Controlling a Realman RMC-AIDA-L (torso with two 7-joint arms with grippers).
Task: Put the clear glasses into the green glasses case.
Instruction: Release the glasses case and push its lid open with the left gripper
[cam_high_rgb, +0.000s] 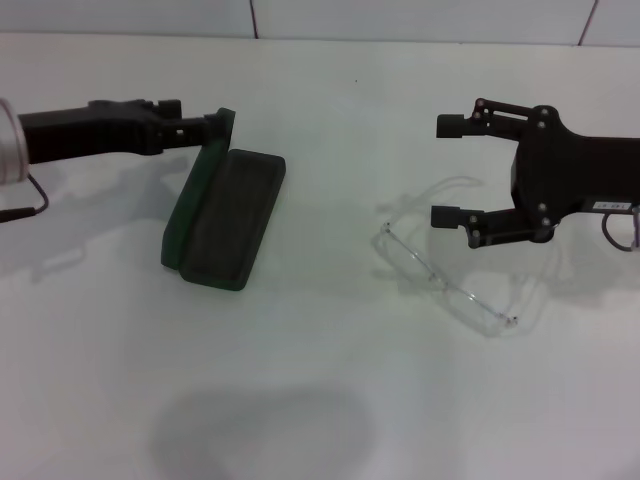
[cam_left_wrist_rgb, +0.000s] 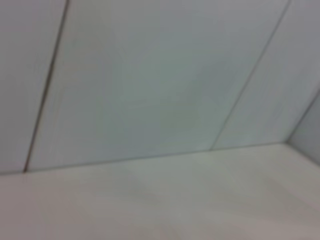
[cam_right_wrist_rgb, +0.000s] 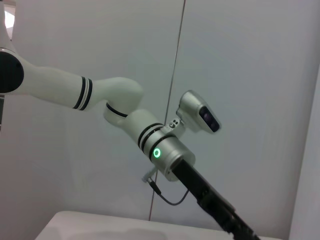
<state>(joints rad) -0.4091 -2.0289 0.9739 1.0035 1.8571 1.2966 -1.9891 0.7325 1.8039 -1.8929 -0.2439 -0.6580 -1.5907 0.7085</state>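
Note:
The green glasses case (cam_high_rgb: 228, 215) lies open at the left of the white table, its lid (cam_high_rgb: 195, 205) tilted up along its left side. My left gripper (cam_high_rgb: 214, 124) reaches in from the left and is open at the far end of that lid. The clear glasses (cam_high_rgb: 440, 275) lie on the table at the right, arms pointing away from me. My right gripper (cam_high_rgb: 448, 170) hovers open just behind them, its nearer finger (cam_high_rgb: 450, 215) over one arm of the glasses, touching nothing. Neither wrist view shows the case or the glasses.
The white table (cam_high_rgb: 330, 120) ends at a panelled wall behind. A soft shadow (cam_high_rgb: 260, 430) falls on the table's front. The right wrist view shows my left arm (cam_right_wrist_rgb: 157, 152), white with a green ring light, against the wall.

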